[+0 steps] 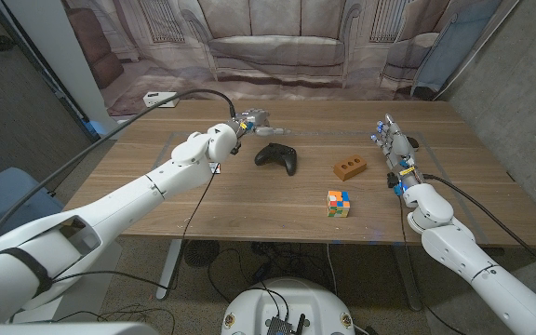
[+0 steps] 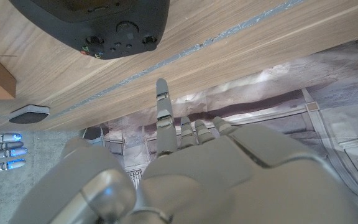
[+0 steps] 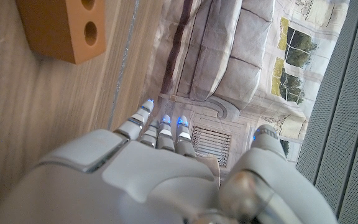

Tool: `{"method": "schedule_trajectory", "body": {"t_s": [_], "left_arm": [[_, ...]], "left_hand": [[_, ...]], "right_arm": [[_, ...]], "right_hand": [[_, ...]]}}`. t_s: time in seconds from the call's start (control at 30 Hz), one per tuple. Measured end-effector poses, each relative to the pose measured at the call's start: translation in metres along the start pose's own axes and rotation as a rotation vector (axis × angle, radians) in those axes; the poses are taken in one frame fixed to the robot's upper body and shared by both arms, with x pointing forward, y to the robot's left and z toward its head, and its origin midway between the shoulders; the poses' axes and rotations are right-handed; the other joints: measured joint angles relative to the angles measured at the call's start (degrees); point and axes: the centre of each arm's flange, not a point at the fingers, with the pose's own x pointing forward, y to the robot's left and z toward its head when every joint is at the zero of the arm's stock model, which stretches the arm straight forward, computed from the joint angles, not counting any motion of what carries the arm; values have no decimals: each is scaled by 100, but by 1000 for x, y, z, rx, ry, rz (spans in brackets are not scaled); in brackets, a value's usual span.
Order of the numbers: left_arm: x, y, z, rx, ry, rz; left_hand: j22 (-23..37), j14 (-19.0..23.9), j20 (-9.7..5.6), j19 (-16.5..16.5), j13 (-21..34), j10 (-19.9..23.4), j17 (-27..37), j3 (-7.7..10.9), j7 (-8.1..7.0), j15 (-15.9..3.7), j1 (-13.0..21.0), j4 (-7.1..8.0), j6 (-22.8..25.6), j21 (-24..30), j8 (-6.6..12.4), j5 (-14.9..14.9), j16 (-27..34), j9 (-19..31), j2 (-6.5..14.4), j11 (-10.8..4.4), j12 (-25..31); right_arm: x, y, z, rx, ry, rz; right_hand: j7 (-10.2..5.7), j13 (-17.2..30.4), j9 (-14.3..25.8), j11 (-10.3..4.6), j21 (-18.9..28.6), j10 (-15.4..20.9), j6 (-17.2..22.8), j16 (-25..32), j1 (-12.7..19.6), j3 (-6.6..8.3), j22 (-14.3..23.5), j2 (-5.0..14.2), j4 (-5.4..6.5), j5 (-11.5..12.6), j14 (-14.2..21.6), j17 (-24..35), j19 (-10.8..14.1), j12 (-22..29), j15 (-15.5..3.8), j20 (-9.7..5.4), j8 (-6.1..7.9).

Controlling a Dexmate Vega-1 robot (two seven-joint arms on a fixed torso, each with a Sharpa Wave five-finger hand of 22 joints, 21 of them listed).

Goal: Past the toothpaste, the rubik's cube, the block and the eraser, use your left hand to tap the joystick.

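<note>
Head view first, sweeping from the left: the left hand [image 1: 252, 120] is out over the far-middle of the table [image 1: 203, 214], holding nothing, and the left wrist view shows one finger [image 2: 161, 102] stretched straight while the rest curl in, which reads as a pointing pose made for a tap. Just to its right and a touch nearer sits the joystick [image 1: 277, 157], a black game controller, grips angled toward the near-right, its long axis running left to right across the table with a slight tilt. The hand sits beside it, not touching, so the tap looks not yet made. Next comes the brown block [image 1: 350, 167], holes showing on its top face, then the rubik's cube [image 1: 339, 203] nearer the front edge, both well clear of the reach. On the right, the right hand [image 1: 395, 147] stands parked by the table's right edge, fingers straight, together and empty, seemingly kept out of the way.
</note>
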Motion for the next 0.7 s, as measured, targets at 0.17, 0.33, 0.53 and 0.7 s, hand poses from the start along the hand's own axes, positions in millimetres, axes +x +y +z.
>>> {"method": "schedule_trajectory", "body": {"t_s": [0.17, 0.33, 0.53, 0.7], "left_arm": [[2, -1, 1, 3, 0, -11], [4, -4, 1, 5, 1, -25], [6, -7, 2, 6, -1, -38], [6, -8, 3, 3, -2, -44]], "left_hand": [[0, 0, 0, 0, 0, 0, 0, 0, -20, 0, 31, 0, 20, 0, 0, 0, 0, 0, 31, 0, 0], [0, -18, 0, 0, 0, 0, 0, 0, -20, 18, 31, 0, 20, 0, 0, 0, 0, 0, 31, 0, 0], [-1, -18, 29, -29, 0, 0, 0, 0, -41, 18, 31, 0, 41, 0, 0, -1, 0, 0, 31, 0, 0], [-1, -17, 29, -29, -1, -31, 0, 0, -63, 18, 31, 0, 19, 0, 1, -1, 0, 0, 31, -31, 0]], "right_arm": [[0, 0, 0, 1, 1, 0], [-1, 0, -1, 2, 2, 0], [-1, 0, -2, 2, 4, -2], [-2, 0, -1, 2, 3, -2]], "right_hand": [[0, 0, 0, 0, 0, 0, 0, 0, 0, 0, 0, 0, 0, 0, 0, 0, -30, 0, 0, 30, 0], [0, 0, 0, 0, 0, 0, 0, 0, 0, -23, 0, 0, -23, 0, 0, 0, -30, 0, 0, 30, 0], [0, 0, 0, 0, 0, 0, 0, 0, 0, -23, 0, 0, -23, 0, 0, 0, -30, 0, 0, 30, 0], [0, 0, 0, 0, 0, 0, 0, 0, 0, -23, 0, 0, -23, 0, 0, 0, -30, 0, 0, 30, 0]]}}
